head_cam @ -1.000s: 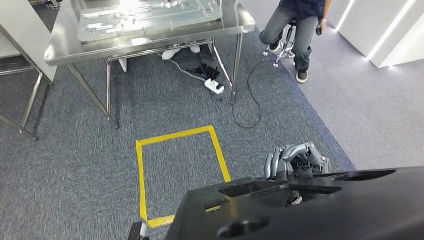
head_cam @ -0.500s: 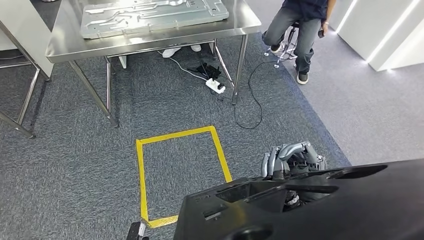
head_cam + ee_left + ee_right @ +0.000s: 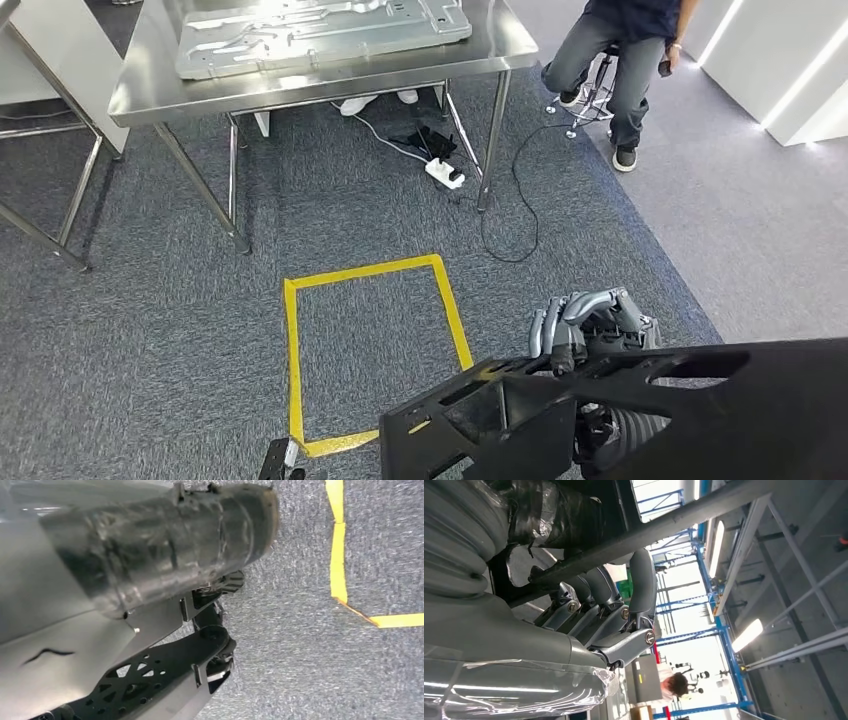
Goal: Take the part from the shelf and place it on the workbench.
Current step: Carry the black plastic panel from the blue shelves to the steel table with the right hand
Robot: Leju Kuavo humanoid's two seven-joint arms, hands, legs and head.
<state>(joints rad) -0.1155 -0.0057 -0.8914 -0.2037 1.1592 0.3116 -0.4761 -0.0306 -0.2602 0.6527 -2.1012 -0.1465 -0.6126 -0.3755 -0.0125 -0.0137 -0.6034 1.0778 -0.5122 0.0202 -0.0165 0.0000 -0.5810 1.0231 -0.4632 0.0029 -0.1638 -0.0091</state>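
Carrying the black part (image 3: 640, 410); workbench ahead.

- The whole head view has shifted since a second ago. The workbench and the yellow tape square (image 3: 375, 350) on the carpet sit differently in frame, so it is the camera that moved, not the things. I read this as the robot turning and walking toward the bench.
- The part has dropped and tilted in view. A moment back its broad upper face covered the lower right. Now I see its ribbed edge and open pockets, and more carpet past it.
- Right hand (image 3: 590, 325): fingers curled over the far rim of the part, gripping it. In the right wrist view the fingers (image 3: 644, 587) wrap a dark bar of the part.
- Left hand: low in the head view, mostly hidden under the part. The left wrist view looks down at carpet and tape past a taped cover, so I cannot tell whether it grips or merely supports.
- The part is off the shelf, held in front of the body above the floor, well apart from the tabletop (image 3: 150, 85).
- The tabletop already carries a grey metal panel (image 3: 320, 25); bare steel shows along its near edge.
- A person (image 3: 625, 50) sits to the right of the bench, with a power strip (image 3: 446, 174) and cable beneath it.

Judgement: transport is under way and placing is not yet begun. The tilt is worth watching as steps continue.
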